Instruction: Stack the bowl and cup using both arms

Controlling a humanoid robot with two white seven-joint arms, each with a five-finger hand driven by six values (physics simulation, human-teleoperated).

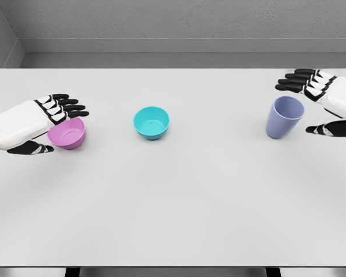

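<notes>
Fingers (69,107) of the left hand (43,124) are spread around the pink bowl (67,133), left of the teal bowl (151,122) on the white table (173,208). Far right of the teal bowl, the right hand (323,101) is open beside the upright lavender cup (284,117), not gripping it.

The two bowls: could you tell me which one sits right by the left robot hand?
The pink bowl, between the left robot hand's fingers and thumb; the teal bowl stands alone mid-table.

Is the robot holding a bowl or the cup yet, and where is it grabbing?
No. Each robot hand is open: left around the pink bowl, right beside the cup.
</notes>
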